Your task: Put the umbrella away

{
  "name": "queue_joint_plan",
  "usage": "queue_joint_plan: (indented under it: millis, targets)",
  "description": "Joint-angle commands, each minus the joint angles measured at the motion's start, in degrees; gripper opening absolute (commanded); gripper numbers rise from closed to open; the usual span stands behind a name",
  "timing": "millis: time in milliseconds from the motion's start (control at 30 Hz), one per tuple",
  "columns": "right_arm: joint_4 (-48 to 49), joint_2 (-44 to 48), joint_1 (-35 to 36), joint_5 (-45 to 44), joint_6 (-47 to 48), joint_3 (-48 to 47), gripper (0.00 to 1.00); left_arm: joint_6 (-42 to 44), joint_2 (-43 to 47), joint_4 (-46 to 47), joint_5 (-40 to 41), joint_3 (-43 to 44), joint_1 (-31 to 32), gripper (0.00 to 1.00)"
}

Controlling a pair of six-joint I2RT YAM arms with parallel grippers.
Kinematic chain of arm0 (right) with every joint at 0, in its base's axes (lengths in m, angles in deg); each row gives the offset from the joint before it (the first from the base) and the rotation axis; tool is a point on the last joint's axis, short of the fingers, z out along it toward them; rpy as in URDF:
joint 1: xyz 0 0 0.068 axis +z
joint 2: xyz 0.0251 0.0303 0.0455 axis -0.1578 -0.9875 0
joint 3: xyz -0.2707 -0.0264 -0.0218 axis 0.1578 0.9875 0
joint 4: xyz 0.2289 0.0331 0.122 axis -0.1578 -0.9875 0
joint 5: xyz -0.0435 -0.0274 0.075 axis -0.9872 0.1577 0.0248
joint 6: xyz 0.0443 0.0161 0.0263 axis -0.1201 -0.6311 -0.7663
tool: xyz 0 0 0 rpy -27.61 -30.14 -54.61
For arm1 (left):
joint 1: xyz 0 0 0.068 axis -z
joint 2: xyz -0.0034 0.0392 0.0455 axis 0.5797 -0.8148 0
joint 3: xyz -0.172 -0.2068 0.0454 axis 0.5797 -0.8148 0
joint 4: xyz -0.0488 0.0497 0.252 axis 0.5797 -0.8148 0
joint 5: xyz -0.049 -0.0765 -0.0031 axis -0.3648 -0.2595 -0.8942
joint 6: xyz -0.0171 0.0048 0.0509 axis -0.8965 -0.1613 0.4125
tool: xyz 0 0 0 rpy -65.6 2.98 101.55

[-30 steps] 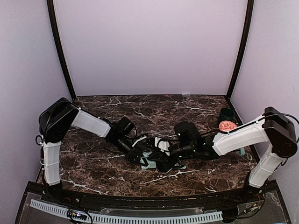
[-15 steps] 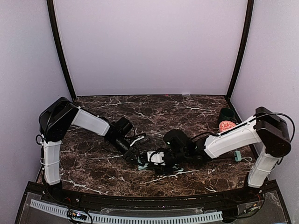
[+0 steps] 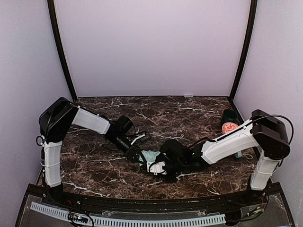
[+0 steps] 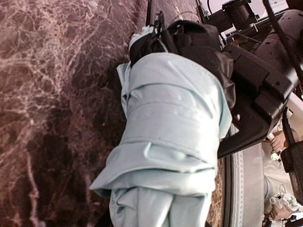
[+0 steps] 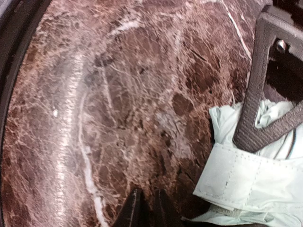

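The umbrella (image 3: 150, 155) is a folded pale mint-green bundle with a strap round it, lying on the marble table near the front centre. In the left wrist view the umbrella (image 4: 173, 127) fills the middle and runs down to the bottom edge, hiding my left fingers. My left gripper (image 3: 138, 152) is shut on its left end. One left finger (image 5: 258, 90) lies across the fabric (image 5: 246, 182) in the right wrist view. My right gripper (image 3: 159, 166) is just right of the bundle and low over the table. The right gripper (image 5: 149, 210) has its tips together, holding nothing.
A small orange-and-white patterned round object (image 3: 230, 127) and a dark green container (image 3: 230, 115) stand at the back right, behind my right arm. The black table rim (image 3: 142, 204) runs along the front. Purple walls close in the back and both sides.
My right arm has swung left, bringing its gripper up against the umbrella. The mint bundle now sits slightly farther back and shows more plainly between the two grippers.
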Motion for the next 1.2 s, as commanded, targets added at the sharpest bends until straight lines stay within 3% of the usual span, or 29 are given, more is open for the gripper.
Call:
queue_joint_plan:
  millis: [0,100,333,467,633,733,867,1033,1100,1167]
  targets:
    - [-8.5,-2.4,0.5,-11.2,-2.8,-0.6,0.17,1.2,-0.4,-3.1,8.7,-1.7,-1.4,0.0]
    - [-6.7,-0.2,0.5,-12.4,-3.5,0.1,0.18,1.6,-0.4,-3.3,9.1,-1.9,-1.4,0.0]
    - [-7.4,9.2,0.3,0.1,-6.3,-1.4,0.3,2.1,0.1,-3.6,10.9,-1.9,-1.4,0.0]
    - [-9.0,15.0,-3.9,6.9,-13.1,-5.4,0.48,3.6,2.3,-5.1,15.9,-1.8,-0.6,0.0]
    - [-13.0,14.5,-11.1,6.2,-17.9,-8.5,0.67,4.7,6.7,-8.7,21.4,-0.3,1.2,0.0]
    - [-12.4,14.1,-17.8,13.3,-22.2,-8.6,0.8,5.0,10.7,-8.3,24.0,-1.4,1.8,0.0]
    - [-11.5,14.5,-23.4,20.9,-25.3,-9.7,0.84,10.3,17.6,-8.5,34.4,-2.7,6.2,0.0]
    - [-14.8,14.7,-23.7,22.9,-22.2,-13.5,0.85,19.0,26.1,-11.4,48.5,-1.9,12.7,0.0]
    - [-15.9,13.7,-22.7,22.4,-22.1,-15.3,0.94,20.6,27.9,-13.8,50.5,-0.1,13.5,0.0]
    - [-17.0,12.7,-20.7,22.2,-20.5,-16.9,0.97,20.7,28.7,-16.6,53.4,2.2,14.0,0.0]
